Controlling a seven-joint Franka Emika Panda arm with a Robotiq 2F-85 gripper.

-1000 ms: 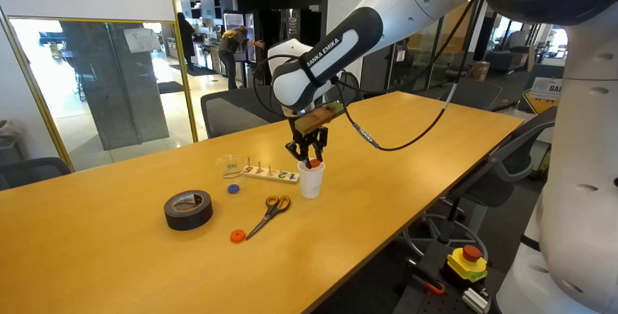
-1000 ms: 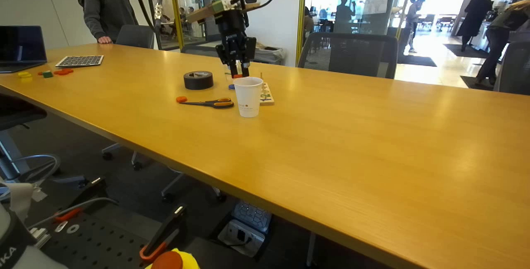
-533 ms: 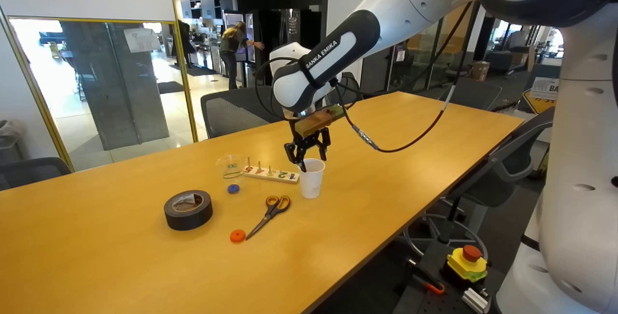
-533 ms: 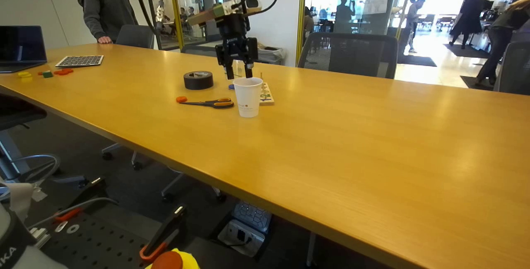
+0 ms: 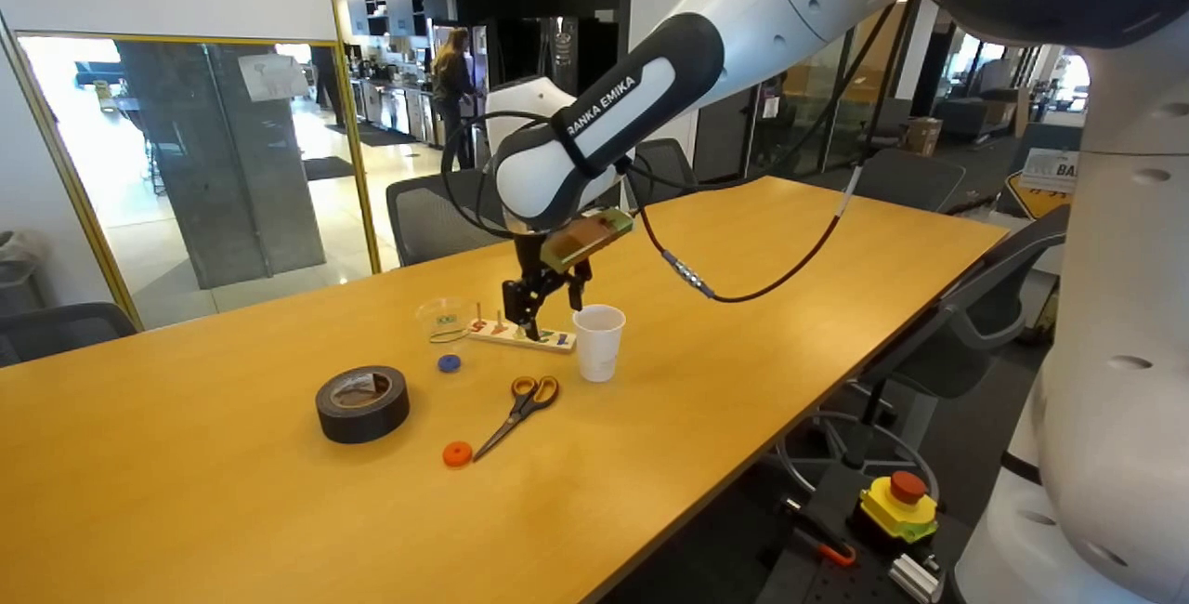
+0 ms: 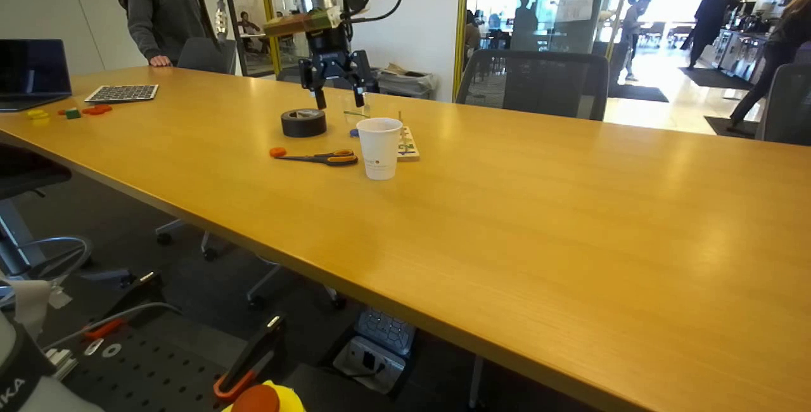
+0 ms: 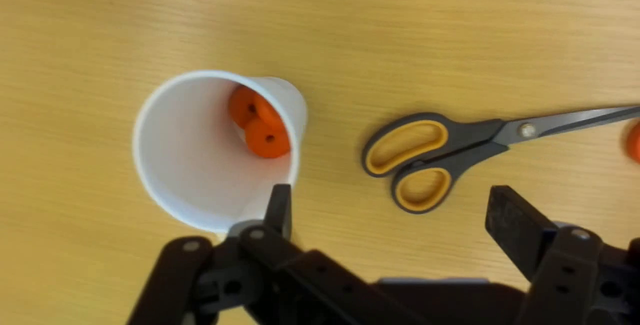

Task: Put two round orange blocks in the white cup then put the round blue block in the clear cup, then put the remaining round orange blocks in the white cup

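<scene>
My gripper (image 5: 555, 318) stands open with nothing between its fingers, above the table beside the white cup (image 5: 599, 348). In the wrist view the cup's mouth shows, with three round orange blocks (image 7: 267, 138) lying at its bottom. One finger (image 7: 280, 207) overlaps the cup's rim in that view. Another round orange block (image 5: 456, 454) rests on the table by the scissors' tip, and is cut off at the wrist view's right edge. The round blue block (image 5: 449, 363) lies flat near the clear cup (image 5: 437, 311), which is hard to make out.
Black-and-orange scissors (image 5: 503, 426) lie between the white cup and the loose orange block. A black tape roll (image 5: 362, 413) and a wooden peg board (image 5: 502, 333) with upright pegs sit nearby. Farther off are a laptop (image 6: 31, 73) and small coloured pieces (image 6: 73, 113).
A second ago an orange block was between my fingers at the white cup's mouth. The fingers have opened, the block has left them, and my gripper has shifted off the cup towards the tape roll.
</scene>
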